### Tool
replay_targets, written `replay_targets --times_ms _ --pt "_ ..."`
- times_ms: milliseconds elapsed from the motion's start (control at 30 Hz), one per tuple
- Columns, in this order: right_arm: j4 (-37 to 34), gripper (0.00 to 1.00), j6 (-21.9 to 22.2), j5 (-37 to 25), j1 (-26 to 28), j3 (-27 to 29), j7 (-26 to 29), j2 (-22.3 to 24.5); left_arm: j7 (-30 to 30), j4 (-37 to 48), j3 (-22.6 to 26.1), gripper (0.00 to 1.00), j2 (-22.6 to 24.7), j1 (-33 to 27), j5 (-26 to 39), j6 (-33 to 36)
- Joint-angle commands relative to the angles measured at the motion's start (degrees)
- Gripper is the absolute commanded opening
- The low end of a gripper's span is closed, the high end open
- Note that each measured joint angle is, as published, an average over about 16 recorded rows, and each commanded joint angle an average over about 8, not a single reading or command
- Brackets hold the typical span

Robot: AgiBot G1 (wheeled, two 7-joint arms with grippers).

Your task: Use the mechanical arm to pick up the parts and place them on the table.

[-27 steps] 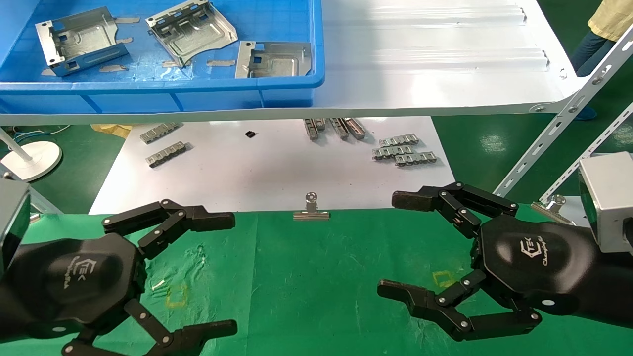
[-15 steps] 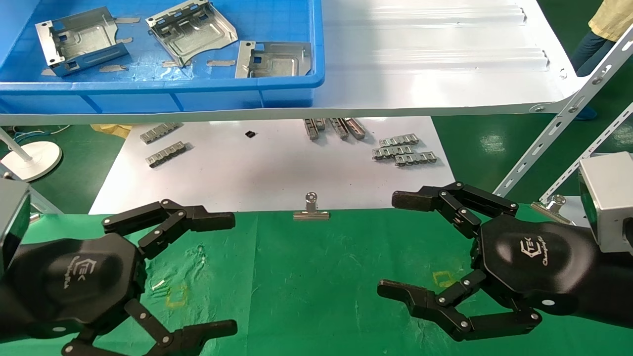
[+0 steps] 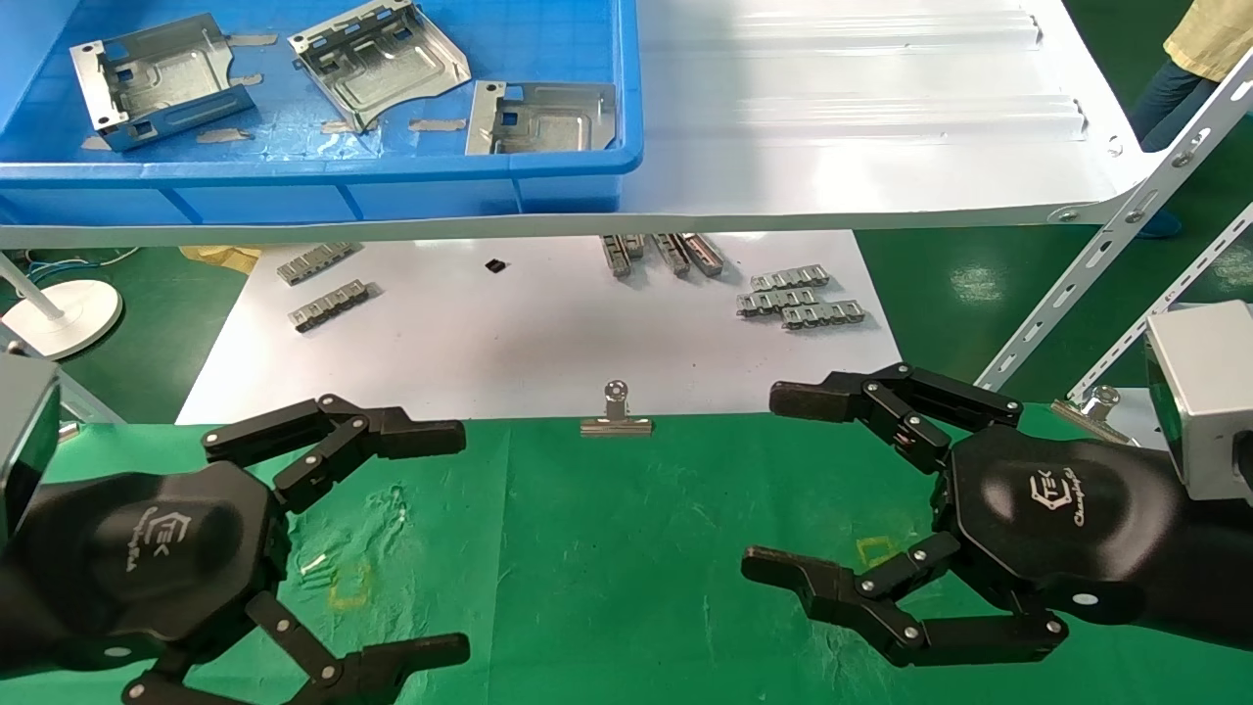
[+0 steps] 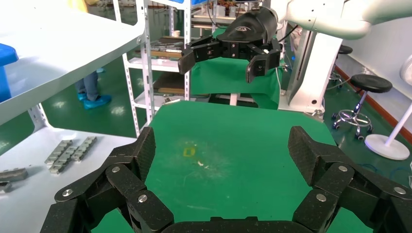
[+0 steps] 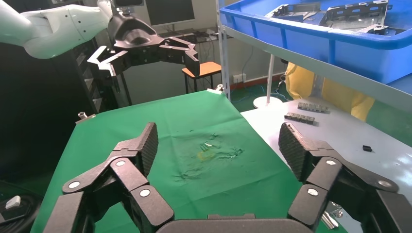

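Hovering high over the green tabletop [image 3: 626, 548], both hands are released and empty: the left hand [image 3: 431, 539] at 8 o'clock, the right hand [image 3: 783, 485] at 4 o'clock, well apart. Each glossy palm carries a white logo with script too small to read. Two faint yellow square marks show on the cloth, one near each hand. A single silver binder clip [image 3: 616, 417] sits on the tabletop's far edge at 12 o'clock. Beyond it, on a white board [image 3: 509, 343], lie several grey ridged strips [image 3: 798, 299] in clusters, some cut off by the shelf above. Farthest, at 11 o'clock, a blue crate [image 3: 323, 181] holds three bracket parts [image 3: 377, 64]; the third is partly hidden behind the crate's rim.
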Motion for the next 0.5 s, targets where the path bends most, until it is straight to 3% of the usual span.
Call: replay_targets --times_ms 33,500 --pt "0.0 0.0 0.0 0.0 0.0 0.0 0.0 0.0 0.0 0.0 0.0 1.0 0.0 0.0 0.0 0.0" --pt "0.0 0.0 0.0 0.0 0.0 0.0 0.0 0.0 0.0 0.0 0.0 1.0 0.0 0.0 0.0 0.0"
